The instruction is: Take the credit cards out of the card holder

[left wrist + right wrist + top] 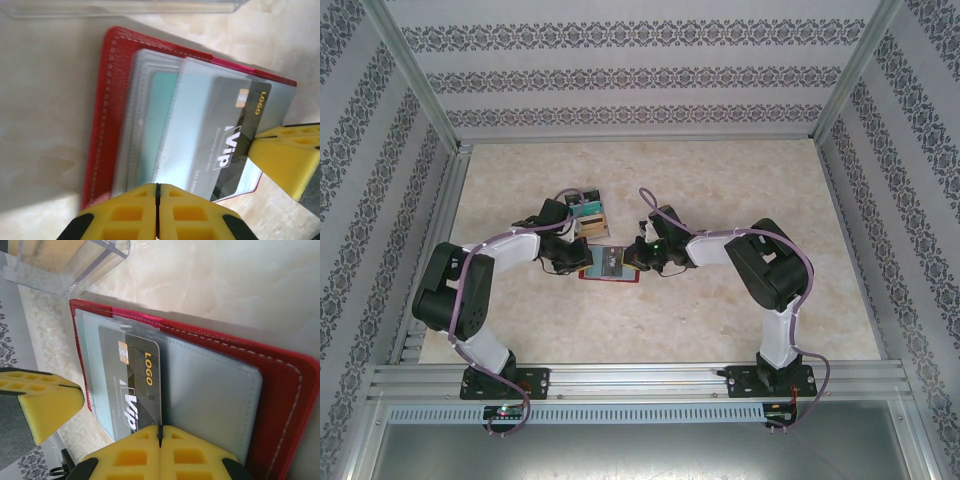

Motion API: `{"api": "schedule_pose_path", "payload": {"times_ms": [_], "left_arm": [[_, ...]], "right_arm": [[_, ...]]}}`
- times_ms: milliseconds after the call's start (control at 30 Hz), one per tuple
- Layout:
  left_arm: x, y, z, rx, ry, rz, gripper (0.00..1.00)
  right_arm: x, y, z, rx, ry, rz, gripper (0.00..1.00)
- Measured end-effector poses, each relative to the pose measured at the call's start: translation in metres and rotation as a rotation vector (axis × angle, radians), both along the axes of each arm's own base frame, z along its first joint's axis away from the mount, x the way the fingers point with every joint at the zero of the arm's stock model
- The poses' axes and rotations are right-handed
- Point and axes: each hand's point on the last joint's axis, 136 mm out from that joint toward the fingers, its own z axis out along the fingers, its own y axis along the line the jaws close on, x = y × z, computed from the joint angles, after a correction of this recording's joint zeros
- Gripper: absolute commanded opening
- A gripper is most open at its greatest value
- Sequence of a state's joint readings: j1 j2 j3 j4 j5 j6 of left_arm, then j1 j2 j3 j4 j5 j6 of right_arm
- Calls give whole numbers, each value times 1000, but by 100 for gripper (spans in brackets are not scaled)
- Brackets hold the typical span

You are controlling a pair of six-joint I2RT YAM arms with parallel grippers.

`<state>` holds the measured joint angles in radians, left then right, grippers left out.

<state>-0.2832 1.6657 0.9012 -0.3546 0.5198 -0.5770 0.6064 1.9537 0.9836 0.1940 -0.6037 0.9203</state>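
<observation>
Patterned walls [620, 80] close in a pale marbled table [720, 300]. The left arm [460, 290] and right arm [765, 265] reach inward and meet near the middle of the table. Just behind them stands a clear box [588, 212] with some flat pieces in it.

The holder [610, 263] lies open and flat between the two grippers, in front of the box. The left wrist view shows its red cover [102, 125] with pale stitching along a rounded border. Inside it is a fan of clear sleeves [140, 100], and a teal card [160, 125] sits in one of them. The inner face [210, 385] is grey-blue.

A dark grey card [230, 135] rests on the top sleeve, printed "VIP" in white and "LOGO" in gold, with a small chip by one end. It sits askew, one end past the sleeve's edge.

The left gripper [156, 200] has its yellow fingers pressed together, tips at the holder's edge. Whether a sleeve is caught between them I cannot tell.

The right gripper [160, 440] is also pressed together. The card's [135, 385] long edge runs into its seam, so it seems to pinch the card. From the left wrist, a right finger [285, 155] meets the card's long edge.
</observation>
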Motion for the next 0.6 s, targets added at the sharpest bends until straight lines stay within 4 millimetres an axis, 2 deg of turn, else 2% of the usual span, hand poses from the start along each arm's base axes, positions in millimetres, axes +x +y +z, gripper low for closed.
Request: {"api": "schedule_pose_path", "payload": {"times_ms": [133,233,400,433,567,600], "left_arm": [[-1,-9,-9,-9,22,-17,7],[-1,-10,-9,-19,22,-18,7],[-1,-11,-11,-25,25,-20,6],[0,-11,-10,-26,25,-20,6],[0,-12,-10,-26,23,-20,5],[0,-12,-10,-26,24,-20,5]], "right_arm": [[0,0,0,-1,0,2,13],[0,1,1,3,0,3,23],[0,8,5,13,-13,17,25],[0,9,5,14,-14,19,24],[1,9,5,11,-16,21,7],[1,9,5,12,-15,19,5]]}}
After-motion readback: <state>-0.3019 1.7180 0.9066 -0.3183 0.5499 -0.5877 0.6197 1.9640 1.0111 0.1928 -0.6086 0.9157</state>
